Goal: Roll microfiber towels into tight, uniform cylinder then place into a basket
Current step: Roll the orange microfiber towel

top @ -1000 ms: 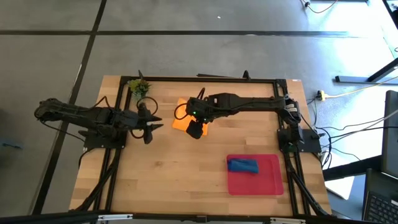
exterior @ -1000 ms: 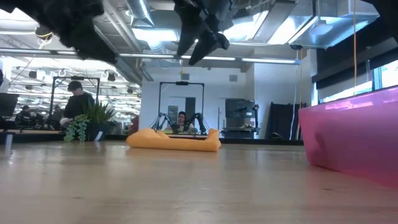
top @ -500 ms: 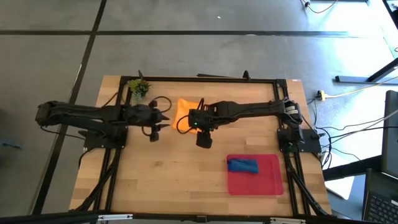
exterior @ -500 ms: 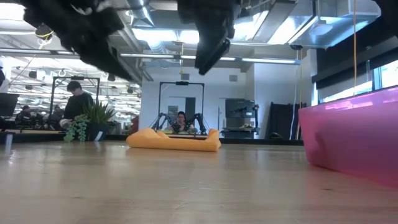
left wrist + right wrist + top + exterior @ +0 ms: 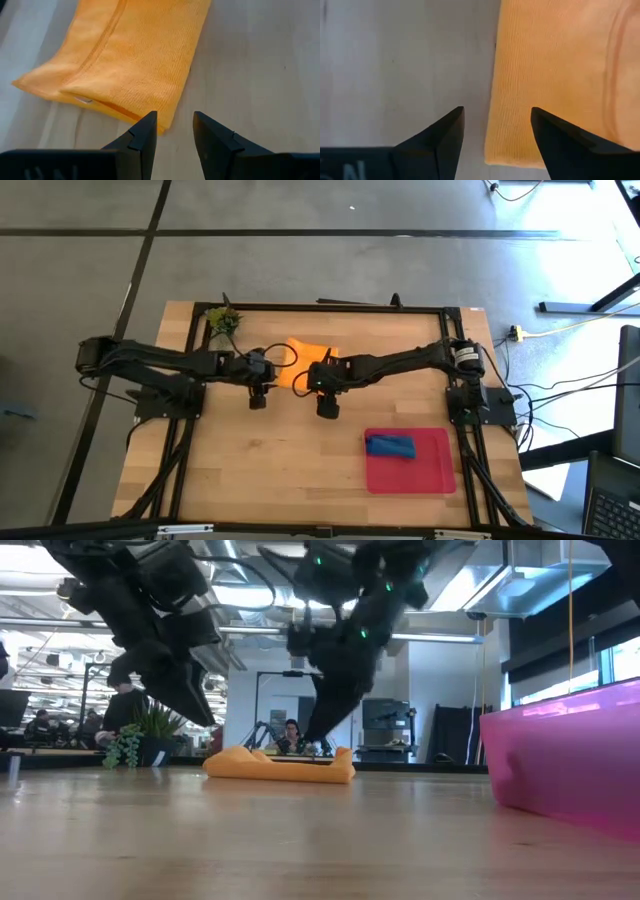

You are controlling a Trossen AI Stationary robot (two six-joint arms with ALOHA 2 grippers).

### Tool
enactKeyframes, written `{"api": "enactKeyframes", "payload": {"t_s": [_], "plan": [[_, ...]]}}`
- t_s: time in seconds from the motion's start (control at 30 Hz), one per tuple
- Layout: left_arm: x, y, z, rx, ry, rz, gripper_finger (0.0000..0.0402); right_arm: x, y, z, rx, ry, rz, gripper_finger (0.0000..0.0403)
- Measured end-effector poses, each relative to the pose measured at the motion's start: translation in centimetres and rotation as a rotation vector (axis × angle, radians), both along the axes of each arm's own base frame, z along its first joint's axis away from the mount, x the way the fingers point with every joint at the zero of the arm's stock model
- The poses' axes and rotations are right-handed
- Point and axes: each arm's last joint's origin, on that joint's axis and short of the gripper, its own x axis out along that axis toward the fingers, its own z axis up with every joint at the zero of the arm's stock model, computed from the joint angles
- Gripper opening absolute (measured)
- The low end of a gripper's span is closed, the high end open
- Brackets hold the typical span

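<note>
The orange towel (image 5: 308, 352) lies folded flat on the table's far middle, also seen as a low pad in the low view (image 5: 280, 765). My left gripper (image 5: 174, 131) hangs open just above the towel's left corner (image 5: 167, 122), and it shows in the high view (image 5: 272, 377) too. My right gripper (image 5: 497, 125) is open over the towel's near edge (image 5: 492, 150), coming in from the right (image 5: 308, 383). The blue towel (image 5: 390, 445) lies rolled up in the red basket (image 5: 435, 475).
A small potted plant (image 5: 225, 320) stands at the far left corner. The basket's wall (image 5: 560, 760) rises at the right in the low view. Bare wood lies in front of the orange towel (image 5: 270, 460). People sit in the room behind the table.
Both grippers have come down toward the orange towel, staying open. My left gripper has also gone toward the table's right edge, up to the towel's left corner, and has rolled. My right gripper has sunk over the towel's near edge and rolled. The towel has not moved.
</note>
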Motion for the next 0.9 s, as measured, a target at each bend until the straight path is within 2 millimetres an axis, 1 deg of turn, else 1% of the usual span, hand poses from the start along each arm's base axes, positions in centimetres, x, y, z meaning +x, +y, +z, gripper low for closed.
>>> {"api": "enactKeyframes", "payload": {"t_s": [0.17,0.3,0.4,0.6,0.73,0.9], "plan": [[0.6,0.1,-0.5,-0.002,-0.005,0.004,0.0119,-1.0,-1.1,-2.3,0.000,0.007,-0.027,0.0229],[0.8,0.1,-0.5,-0.001,-0.018,0.004,0.0119,-1.8,-1.4,-3.7,-0.012,0.033,-0.016,0.0229],[0.8,0.1,-0.5,-0.002,-0.017,0.004,0.0119,-2.0,-1.3,-4.2,-0.025,0.017,0.015,0.0229],[0.8,0.1,-0.6,-0.021,-0.022,0.026,0.0119,-2.3,-1.4,-5.0,-0.024,-0.020,0.009,0.0223],[0.8,0.1,-0.5,-0.035,-0.027,0.043,0.0119,-2.4,-1.3,-5.1,-0.011,-0.024,-0.011,0.0189],[1.0,0.1,-0.6,-0.031,-0.040,0.037,0.0119,-2.3,-1.3,-5.1,-0.012,-0.037,-0.012,0.0118]]}}
